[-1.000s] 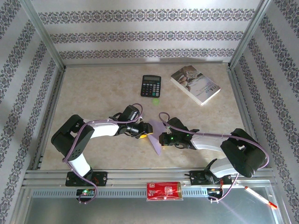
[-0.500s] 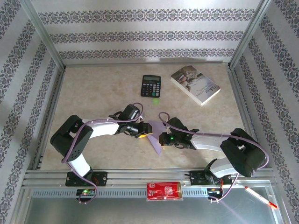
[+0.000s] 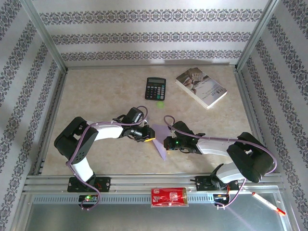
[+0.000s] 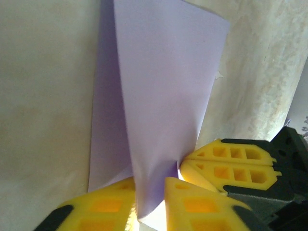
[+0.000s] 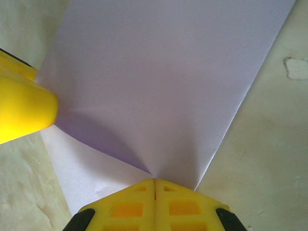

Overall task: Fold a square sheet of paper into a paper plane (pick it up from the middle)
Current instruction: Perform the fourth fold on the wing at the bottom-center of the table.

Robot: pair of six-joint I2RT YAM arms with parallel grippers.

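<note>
Left gripper (image 4: 149, 187) is closing on the folded square sheet of paper (image 5: 163, 82) that right gripper pinches.

Our claws meet tip to tip at the lilac sheet (image 3: 160, 144), so between the left gripper (image 3: 150, 138) and the right gripper (image 3: 166, 143) we have hardly any gap. Beyond them on the far side the table (image 3: 106, 96) lies bare, until the green disc (image 3: 160, 103), calculator (image 3: 155, 88) and book (image 3: 200, 87). Behind each claw, its own arm blocks us.

Smooth matt paper (image 5: 168, 72) (table (image 3: 96, 96) mottled, stone-like)
</note>
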